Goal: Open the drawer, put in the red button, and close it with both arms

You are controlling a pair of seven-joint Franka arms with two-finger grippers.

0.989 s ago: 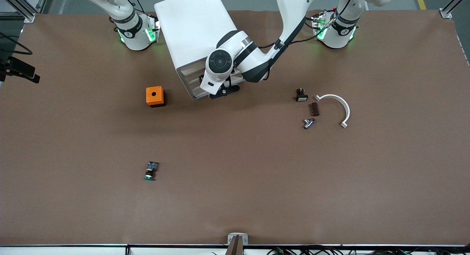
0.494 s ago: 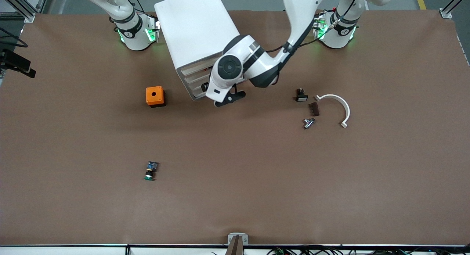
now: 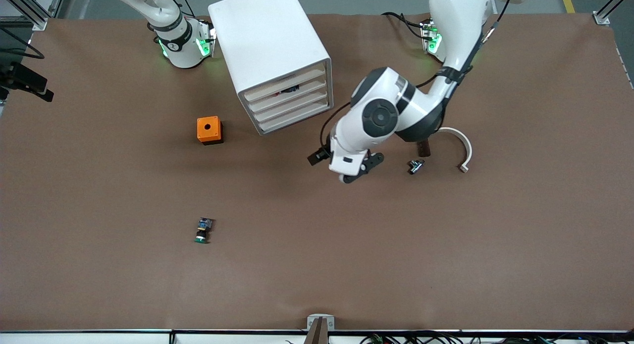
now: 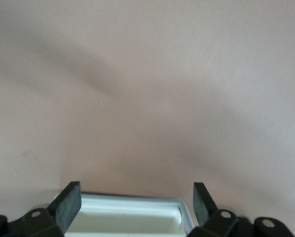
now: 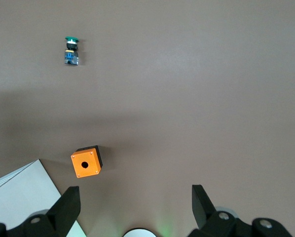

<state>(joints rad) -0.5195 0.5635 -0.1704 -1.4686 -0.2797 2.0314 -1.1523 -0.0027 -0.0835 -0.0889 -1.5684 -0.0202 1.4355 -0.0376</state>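
Observation:
The white drawer cabinet (image 3: 270, 46) stands near the right arm's base, its drawer fronts (image 3: 292, 103) facing the front camera. A small dark thing (image 3: 289, 90) shows at the top drawer; I cannot tell whether it is the red button, though a bit of red shows at its end. My left gripper (image 3: 359, 169) hangs open and empty over bare table between the cabinet and the small parts; in the left wrist view (image 4: 135, 190) its fingers stand wide apart. My right gripper (image 5: 135, 195) is open and empty, high at the table's edge beyond the right arm's base; the front view shows it.
An orange box with a hole (image 3: 209, 130) sits beside the cabinet and also shows in the right wrist view (image 5: 87, 164). A green-capped switch (image 3: 202, 231) lies nearer the front camera, and shows in the right wrist view too (image 5: 71, 49). A metal piece (image 3: 416, 165), a dark block (image 3: 424, 148) and a white curved bracket (image 3: 458, 145) lie toward the left arm's end.
The left gripper has drawn away from the drawer fronts, toward the left arm's end and the front camera. The drawer fronts now show uncovered. The arm now hides a small black switch.

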